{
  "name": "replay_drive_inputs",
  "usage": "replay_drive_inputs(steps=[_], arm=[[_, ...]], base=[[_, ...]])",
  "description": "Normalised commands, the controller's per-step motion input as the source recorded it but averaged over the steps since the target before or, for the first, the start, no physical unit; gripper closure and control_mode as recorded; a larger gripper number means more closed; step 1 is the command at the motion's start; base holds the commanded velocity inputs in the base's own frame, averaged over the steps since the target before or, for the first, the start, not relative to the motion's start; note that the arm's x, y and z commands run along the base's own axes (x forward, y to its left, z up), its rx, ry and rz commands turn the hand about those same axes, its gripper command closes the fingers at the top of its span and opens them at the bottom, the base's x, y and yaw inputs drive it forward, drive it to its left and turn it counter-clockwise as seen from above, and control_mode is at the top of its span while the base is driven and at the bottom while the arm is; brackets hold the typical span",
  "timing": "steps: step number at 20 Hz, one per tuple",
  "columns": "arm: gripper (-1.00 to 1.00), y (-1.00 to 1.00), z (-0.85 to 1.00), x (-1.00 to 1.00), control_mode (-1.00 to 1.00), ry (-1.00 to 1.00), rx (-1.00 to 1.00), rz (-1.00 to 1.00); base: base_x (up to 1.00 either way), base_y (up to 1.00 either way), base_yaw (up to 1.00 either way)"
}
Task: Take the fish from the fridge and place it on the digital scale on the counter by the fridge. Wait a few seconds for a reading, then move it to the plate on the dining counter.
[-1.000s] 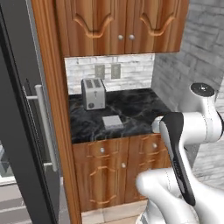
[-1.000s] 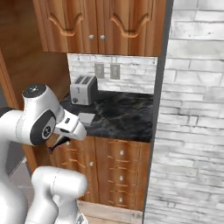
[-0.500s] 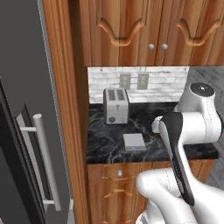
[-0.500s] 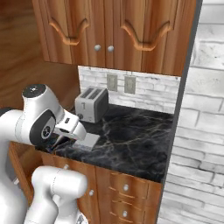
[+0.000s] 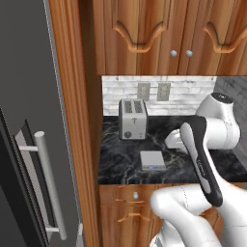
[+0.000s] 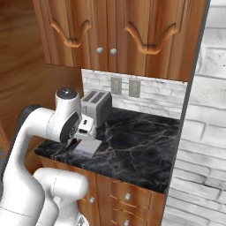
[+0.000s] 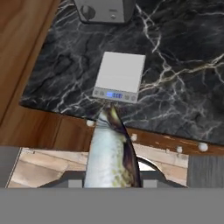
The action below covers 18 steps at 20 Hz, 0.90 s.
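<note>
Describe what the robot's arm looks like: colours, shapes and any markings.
The arm is glossy white with rounded, bulbous links. A long black band runs down one link, and the round joint cap on top is dark grey. In the right base view the joint face is a dark disc. No cables or lettering are visible.

The fish [image 7: 111, 148], silvery-grey with a darker edge along one side and a pale speckled flank, rises from the bottom of the hand view, its pointed end toward the digital scale [image 7: 119, 76]. The scale, a flat light-grey square with a thin front strip and a small blue display, lies bare on the black veined counter, near its front edge. Beside the counter stands the fridge [image 5: 29, 144], its dark grey door shut, with a steel bar handle.
</note>
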Motion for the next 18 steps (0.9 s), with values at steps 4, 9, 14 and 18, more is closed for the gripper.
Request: replay_drive_inputs(steps=[4,9,14,18], arm=[[1.0,0.0,-0.58,0.71,-1.0,0.05,0.07,0.26],[1.0,0.14,-0.6,0.54,-1.0,-0.01,0.01,0.23],[1.0,0.14,-0.39,0.36,-1.0,-0.13,0.0,0.17],[1.0,0.2,-0.29,0.24,-1.0,-0.1,0.0,0.1]], base=[[0.0,0.0,0.0],[0.0,0.0,0.0],[0.0,0.0,0.0],[0.0,0.0,0.0]])
